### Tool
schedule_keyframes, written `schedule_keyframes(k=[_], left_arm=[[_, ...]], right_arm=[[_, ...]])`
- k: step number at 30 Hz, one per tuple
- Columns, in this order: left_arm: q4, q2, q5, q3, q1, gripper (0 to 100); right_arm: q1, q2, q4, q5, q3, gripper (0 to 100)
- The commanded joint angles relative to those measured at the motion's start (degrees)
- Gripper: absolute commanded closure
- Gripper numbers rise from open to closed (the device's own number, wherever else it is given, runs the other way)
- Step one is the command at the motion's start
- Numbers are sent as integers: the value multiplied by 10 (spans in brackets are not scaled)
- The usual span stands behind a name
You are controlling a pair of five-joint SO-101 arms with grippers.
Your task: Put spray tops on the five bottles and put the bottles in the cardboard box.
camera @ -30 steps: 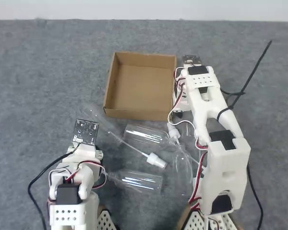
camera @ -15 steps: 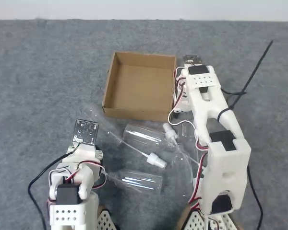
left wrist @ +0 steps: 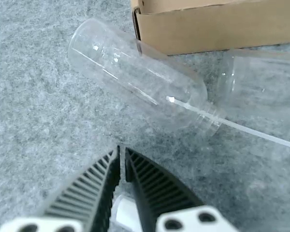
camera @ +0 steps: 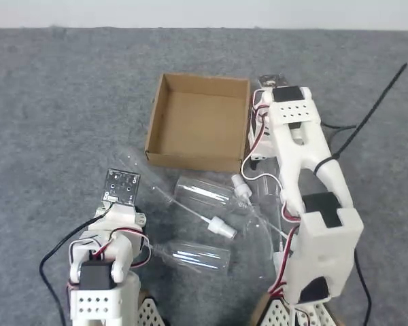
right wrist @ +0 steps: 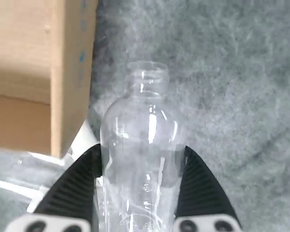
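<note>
Bottle point(right wrist: 144, 125) w/ a bare neck is clamped at its body by the right gripper point(right wrist: 141, 155), just beside the outer wall of the cardboard box point(right wrist: 63, 77), neck pointing away from the wrist. No top on it yet, so you prob. shouldn't box it b4 capping. Hold firm but don't crush: thin clear plastic will likely flex & slip. Your left gripper point(left wrist: 122, 152) is closed on nothing, over the carpet point(left wrist: 34, 111) near a second bottle point(left wrist: 135, 77) lying on its side. A loose spray top point(camera: 222, 226) w/ a long dip tube lies on the carpet, tube end near that bottle's neck. Open the left jaws, take it by the head, not the tube, then feed the tube straight into the held neck, slowly.
</note>
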Motion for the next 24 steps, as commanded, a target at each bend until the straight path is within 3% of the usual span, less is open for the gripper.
schedule_keyframes(k=[1, 8, 16, 24], left_arm=[[2, -12, -2, -6, 0, 988], [2, -12, -2, -6, 0, 988], [2, -12, -2, -6, 0, 988], [2, -12, -2, -6, 0, 988]], right_arm=[[7, -63, 28, 7, -27, 990], [7, -87, 50, 7, -17, 991], [2, -196, -62, 7, 125, 991], [2, -295, -78, 4, 193, 991]])
